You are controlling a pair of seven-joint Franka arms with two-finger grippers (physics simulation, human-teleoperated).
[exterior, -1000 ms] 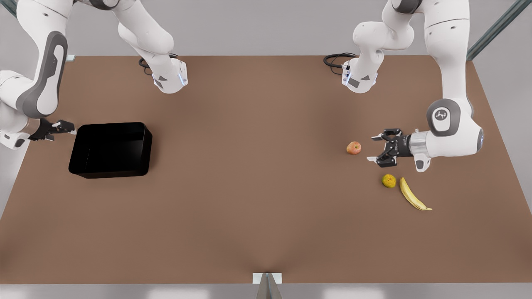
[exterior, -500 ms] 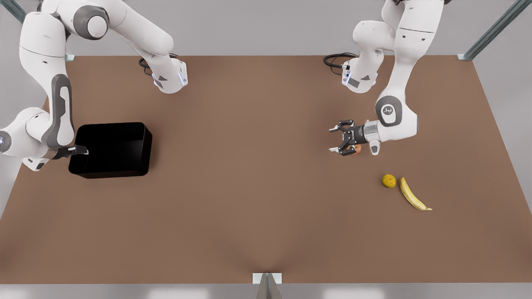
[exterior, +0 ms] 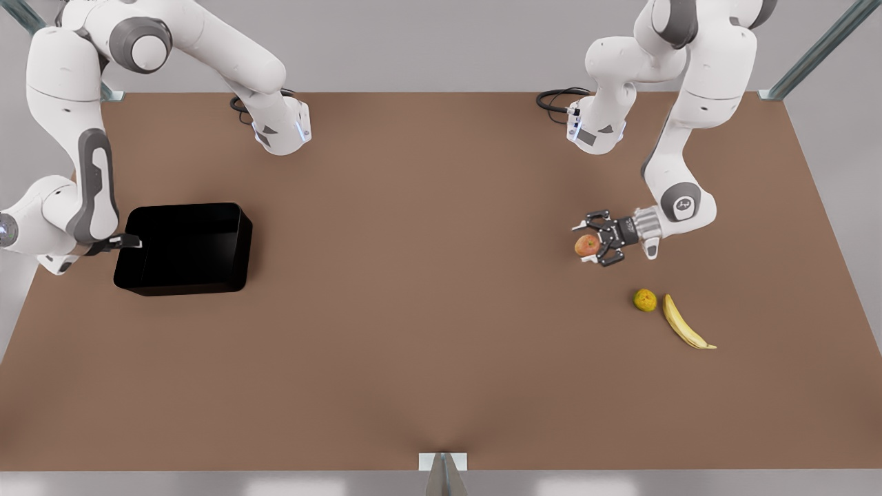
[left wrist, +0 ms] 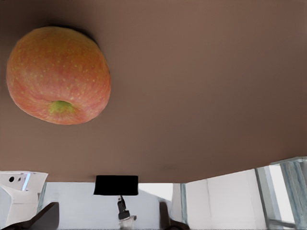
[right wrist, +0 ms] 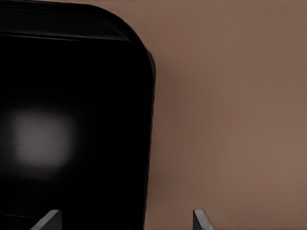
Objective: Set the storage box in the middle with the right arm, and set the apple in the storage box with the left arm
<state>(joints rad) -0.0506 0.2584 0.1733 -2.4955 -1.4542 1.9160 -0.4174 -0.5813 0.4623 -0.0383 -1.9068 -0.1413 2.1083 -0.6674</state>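
While both arms work over the brown table (exterior: pixel 427 331), the largest object on it, the glossy black storage box (exterior: pixel 182 248), sits at the front view's left, well apart from the fruit. In the right wrist view the storage box (right wrist: pixel 72 124) takes up one side, its rounded corner and one wall edge lying between the two fingertips (right wrist: pixel 48 221) at the frame's lower edge.

Right gripper (exterior: pixel 127 242): at the box wall nearest the front view's left edge, fingers spread apart on either side of that wall, not clamped on it as far as the wrist view shows.

Left gripper (exterior: pixel 594 239): at the front view's right, fingers splayed wide, level with the apple and just beside it on the side toward the front view's right. No finger touches the apple.

Banana (exterior: pixel 682 324): lower right of the front view, lying flat.

Apple (exterior: pixel 586 244): red-orange, resting on the table at mid-height in the right part of the front view. In the left wrist view the apple (left wrist: pixel 58 75) is at upper left, greenish end facing the camera, sitting on the table with its shadow behind it.

Yellow-green citrus (exterior: pixel 645 300): just beside the banana, apart from the apple.
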